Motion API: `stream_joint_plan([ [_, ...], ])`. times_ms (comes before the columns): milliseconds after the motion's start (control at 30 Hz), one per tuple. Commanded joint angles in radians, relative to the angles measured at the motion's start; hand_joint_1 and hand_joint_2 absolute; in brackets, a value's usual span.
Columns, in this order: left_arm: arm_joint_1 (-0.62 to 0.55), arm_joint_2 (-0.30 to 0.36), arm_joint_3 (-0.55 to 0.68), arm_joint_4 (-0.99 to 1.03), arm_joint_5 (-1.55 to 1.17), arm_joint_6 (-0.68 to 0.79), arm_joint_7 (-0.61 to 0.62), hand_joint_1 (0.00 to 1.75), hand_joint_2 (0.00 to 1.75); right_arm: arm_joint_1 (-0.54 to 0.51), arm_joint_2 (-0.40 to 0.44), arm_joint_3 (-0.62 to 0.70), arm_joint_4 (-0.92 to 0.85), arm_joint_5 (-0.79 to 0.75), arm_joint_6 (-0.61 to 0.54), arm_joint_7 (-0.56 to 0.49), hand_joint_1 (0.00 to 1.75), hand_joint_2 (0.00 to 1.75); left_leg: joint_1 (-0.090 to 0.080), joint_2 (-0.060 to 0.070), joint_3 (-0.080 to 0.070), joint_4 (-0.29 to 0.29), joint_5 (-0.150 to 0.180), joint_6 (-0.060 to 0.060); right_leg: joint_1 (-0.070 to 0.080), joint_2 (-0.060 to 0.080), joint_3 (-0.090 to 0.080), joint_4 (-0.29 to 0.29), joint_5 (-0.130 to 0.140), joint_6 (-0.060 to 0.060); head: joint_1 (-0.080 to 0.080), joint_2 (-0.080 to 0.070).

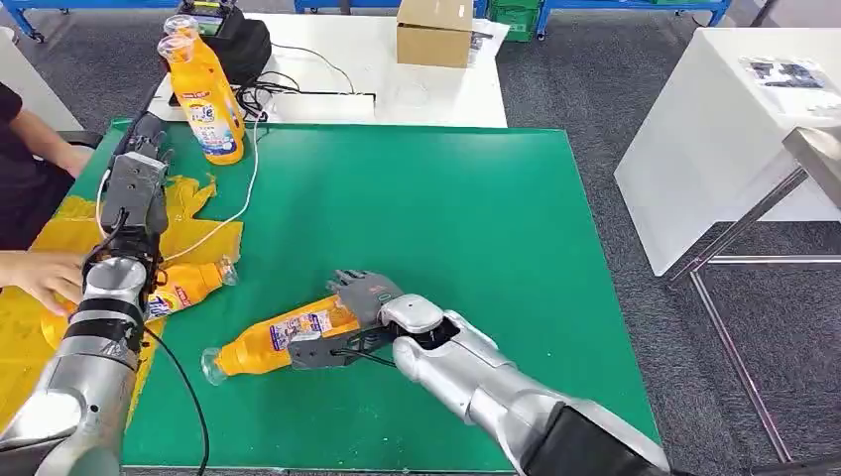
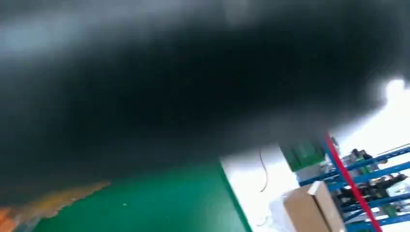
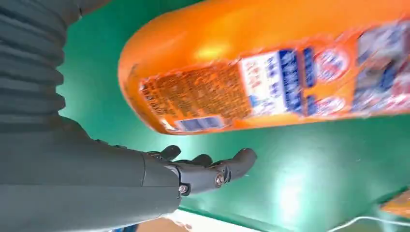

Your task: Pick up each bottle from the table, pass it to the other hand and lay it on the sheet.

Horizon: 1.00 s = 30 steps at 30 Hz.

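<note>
Bottle [image 1: 283,337] under inspection: orange body, clear cap end, white/blue label w/ red marks plus a panel of small print. It lies on its side on the green table [image 1: 446,228], near the front edge, cap end pointing toward my left, base toward my right hand [image 1: 347,322]. In the right wrist view the bottle [image 3: 270,63] reads as glossy orange w/ a rounded base; the print is too blurred to read.

My right hand sits at the bottle's base end, fingers apart around it. The wrist view shows my fingers [image 3: 227,169] spread below the body w/ green table between them and the bottle, so the hand is not clamped; I read it as open, grip not made.

My left hand [image 1: 134,164] is raised and tilted up over the yellow sheet [image 1: 60,238] at the table's left side, fingers extended, holding nothing.

2nd bottle [image 1: 188,285] lies on its side at the sheet's edge, just beside my left forearm. Two more bottles [image 1: 203,84] stand upright at the table's far left corner, touching each other.

A person's hand [image 1: 45,278] rests on the 2nd bottle's base end near my left arm. White cable [image 1: 238,203] runs across the sheet area. Cardboard box [image 1: 434,32] on the white table behind.
</note>
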Motion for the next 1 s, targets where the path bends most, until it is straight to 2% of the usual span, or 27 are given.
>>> stream_joint_plan([
  [33, -0.032, -0.042, 0.009, -0.003, 0.030, -0.015, 0.007, 0.00, 1.75, -0.078, 0.089, 0.127, 0.110, 0.064, 0.015, 0.016, 0.00, 1.75, -0.001, -0.002, 0.001, 0.001, -0.001, 0.002, -0.001, 0.001, 0.000, 0.002, -0.001, 0.001, 0.000, 0.000],
  [333, -0.035, -0.045, 0.003, -0.003, 0.032, -0.017, 0.006, 0.00, 1.75, -0.063, 0.094, 0.140, 0.106, 0.066, 0.033, 0.016, 0.00, 1.75, -0.001, -0.006, 0.004, 0.001, -0.002, 0.003, -0.001, -0.002, 0.003, 0.002, -0.003, 0.001, 0.000, 0.000],
  [467, -0.061, -0.069, -0.013, 0.013, 0.044, -0.026, 0.005, 0.00, 1.75, -0.012, 0.094, 0.218, 0.164, 0.060, 0.307, 0.012, 0.03, 1.75, 0.000, -0.004, 0.001, 0.000, 0.000, 0.001, 0.000, -0.002, 0.002, 0.000, -0.001, 0.001, 0.000, 0.000],
  [500, -0.069, -0.076, -0.022, 0.024, 0.048, -0.028, 0.004, 0.00, 1.75, 0.012, 0.089, 0.234, 0.182, 0.070, 0.321, 0.004, 1.75, 1.75, 0.000, -0.006, 0.002, 0.000, 0.000, 0.002, 0.000, -0.004, 0.003, 0.000, -0.002, 0.001, 0.000, 0.000],
  [533, -0.074, -0.079, -0.029, 0.030, 0.050, -0.024, 0.000, 0.00, 1.75, 0.038, 0.081, 0.257, 0.201, 0.084, 0.365, -0.009, 1.75, 1.75, 0.000, -0.009, 0.003, -0.001, 0.000, 0.002, 0.000, -0.006, 0.005, -0.001, -0.002, 0.001, 0.000, 0.000],
  [600, -0.071, -0.080, -0.036, 0.030, 0.062, -0.019, -0.006, 0.00, 1.75, 0.099, 0.055, 0.270, 0.214, 0.090, 0.377, -0.014, 1.75, 1.75, 0.000, -0.006, 0.002, -0.001, 0.000, 0.001, 0.001, -0.004, 0.004, -0.002, -0.001, 0.001, 0.000, 0.000],
  [667, -0.057, -0.073, -0.042, 0.018, 0.078, -0.016, -0.010, 0.00, 1.75, 0.136, 0.035, 0.284, 0.217, 0.101, 0.378, -0.004, 1.75, 1.75, 0.000, -0.010, 0.008, -0.004, 0.000, 0.003, 0.000, -0.007, 0.009, -0.005, -0.002, 0.001, 0.000, 0.000],
  [700, -0.051, -0.069, -0.043, 0.015, 0.084, -0.016, -0.009, 0.00, 1.75, 0.148, 0.027, 0.291, 0.218, 0.107, 0.378, 0.002, 1.75, 1.75, 0.000, -0.008, 0.006, -0.003, 0.000, 0.002, 0.000, -0.006, 0.008, -0.004, -0.001, 0.001, 0.000, 0.000],
  [733, -0.048, -0.066, -0.042, 0.015, 0.085, -0.016, -0.010, 0.00, 1.75, 0.154, 0.021, 0.292, 0.218, 0.108, 0.371, 0.002, 1.75, 1.75, -0.001, -0.011, 0.006, -0.003, 0.000, 0.003, -0.001, -0.008, 0.009, -0.004, -0.002, 0.001, 0.003, 0.000],
  [767, -0.046, -0.065, -0.041, 0.014, 0.086, -0.016, -0.010, 0.00, 1.75, 0.154, 0.020, 0.293, 0.219, 0.109, 0.373, 0.003, 1.75, 1.75, 0.000, -0.004, 0.011, -0.005, 0.000, 0.002, 0.000, -0.002, 0.011, -0.006, -0.001, 0.000, -0.001, 0.000],
  [800, -0.043, -0.064, -0.040, 0.011, 0.094, -0.018, -0.011, 0.00, 1.75, 0.156, 0.018, 0.297, 0.219, 0.114, 0.379, 0.010, 1.75, 1.75, 0.000, -0.003, 0.009, -0.003, -0.001, 0.001, 0.000, -0.002, 0.009, -0.004, -0.001, 0.000, 0.002, 0.000],
  [900, -0.031, -0.060, -0.040, 0.001, 0.105, -0.019, -0.013, 0.00, 1.75, 0.174, 0.002, 0.308, 0.219, 0.129, 0.379, 0.021, 1.75, 1.75, -0.001, -0.007, 0.016, -0.005, 0.000, 0.001, -0.001, -0.005, 0.015, -0.006, -0.001, 0.000, 0.000, 0.000],
  [967, -0.029, -0.058, -0.042, 0.003, 0.108, -0.021, -0.014, 0.00, 1.75, 0.181, 0.001, 0.316, 0.220, 0.138, 0.381, 0.024, 1.75, 1.75, 0.000, -0.004, 0.018, -0.003, -0.001, 0.000, 0.000, -0.002, 0.016, -0.005, -0.001, 0.000, 0.000, 0.000],
  [1000, -0.029, -0.057, -0.042, 0.003, 0.109, -0.021, -0.015, 0.00, 1.75, 0.183, 0.001, 0.319, 0.220, 0.142, 0.381, 0.029, 1.75, 1.75, 0.000, -0.006, 0.019, -0.005, 0.000, 0.000, 0.000, -0.003, 0.017, -0.006, -0.001, 0.000, 0.001, 0.000],
])
